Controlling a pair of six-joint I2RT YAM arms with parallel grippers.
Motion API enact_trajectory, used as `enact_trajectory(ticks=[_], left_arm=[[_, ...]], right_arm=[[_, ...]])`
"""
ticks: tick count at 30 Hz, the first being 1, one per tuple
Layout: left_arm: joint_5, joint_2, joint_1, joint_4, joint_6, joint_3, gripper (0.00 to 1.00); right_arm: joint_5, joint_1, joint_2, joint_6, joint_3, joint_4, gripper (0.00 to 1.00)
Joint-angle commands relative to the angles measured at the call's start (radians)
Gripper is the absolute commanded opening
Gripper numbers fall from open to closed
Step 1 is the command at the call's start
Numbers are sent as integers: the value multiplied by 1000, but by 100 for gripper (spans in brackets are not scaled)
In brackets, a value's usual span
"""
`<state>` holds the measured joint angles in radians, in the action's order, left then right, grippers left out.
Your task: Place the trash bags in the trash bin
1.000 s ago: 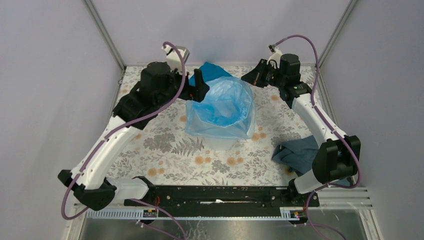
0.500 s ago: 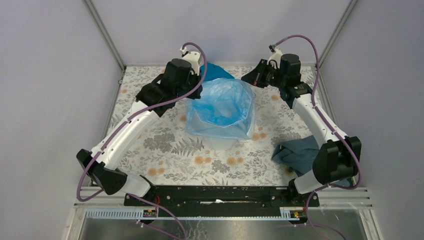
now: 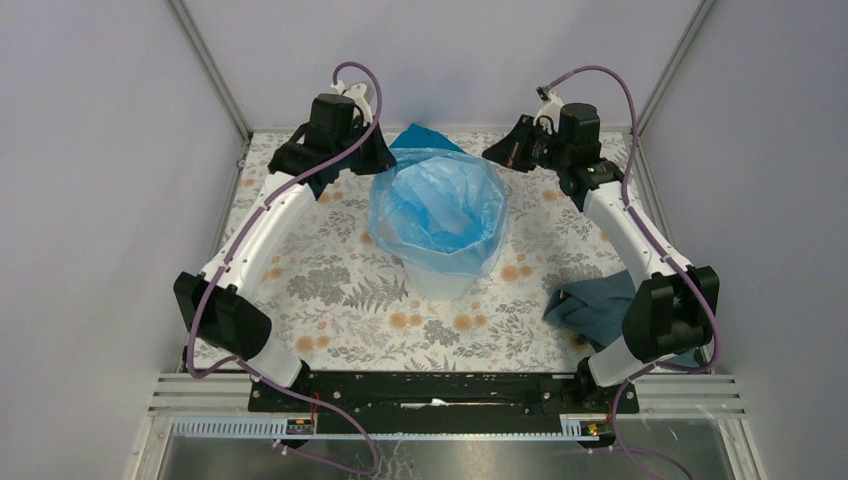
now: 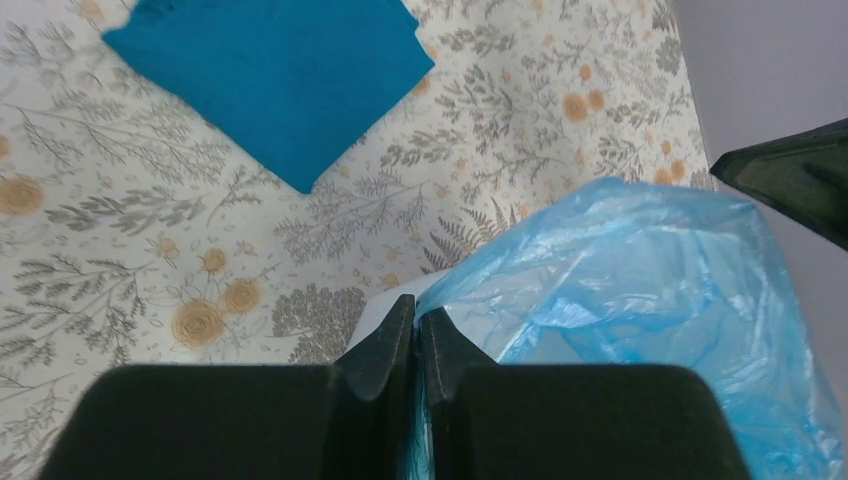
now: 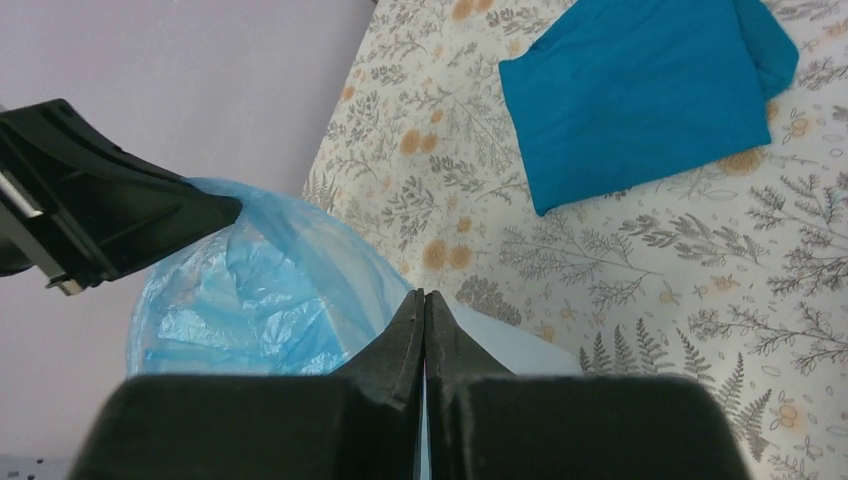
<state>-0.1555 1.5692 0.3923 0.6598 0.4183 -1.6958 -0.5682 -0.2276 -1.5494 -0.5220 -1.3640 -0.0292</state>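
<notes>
The trash bag point(image 3: 440, 205), thin glossy light-blue film, lines the white trash bin point(image 3: 440, 285) at the table's middle, its mouth spread open over the rim. My left gripper point(image 3: 378, 160) is at the bag's rear-left edge. In the left wrist view the gripper point(image 4: 416, 305) is shut with blue film pinched between its jaws, above the bin's white rim point(image 4: 385, 305). My right gripper point(image 3: 497, 157) holds the rear-right edge. Its jaws point(image 5: 424, 297) are pressed together with a pale sliver of film between them, and the bag point(image 5: 250, 300) stretches away to the left.
A folded teal cloth point(image 3: 420, 138) lies flat on the floral tablecloth just behind the bin, also seen below both wrists point(image 4: 270, 70) point(image 5: 640, 90). A dull grey-blue cloth point(image 3: 595, 305) lies crumpled by the right arm's base. Grey walls enclose the table on three sides.
The left gripper came down and closed on the bag's rear-left edge. The right arm stayed put.
</notes>
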Motion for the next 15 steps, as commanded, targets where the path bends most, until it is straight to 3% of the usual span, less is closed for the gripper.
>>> enact_trajectory(ticks=[1,4,7,9,11,13,15], left_arm=[[-69,-29,-23,-87,22,57,10],[-80,-29,-57,-110,23,93,11],[-115,-10,-77,-133,36,118,11],[-141,2,-82,-149,48,135,11],[-171,4,-87,-173,63,166,11],[-192,0,-88,-193,73,187,11],[-201,-4,-87,-199,80,199,11]], right_arm=[[-68,13,13,-1,-83,-99,0],[-55,21,91,27,-51,-148,17],[-100,104,167,-32,48,-94,35],[-231,188,197,-145,145,34,54],[-345,257,216,-289,250,241,68],[-418,290,243,-443,361,443,77],[-433,296,264,-521,448,543,83]])
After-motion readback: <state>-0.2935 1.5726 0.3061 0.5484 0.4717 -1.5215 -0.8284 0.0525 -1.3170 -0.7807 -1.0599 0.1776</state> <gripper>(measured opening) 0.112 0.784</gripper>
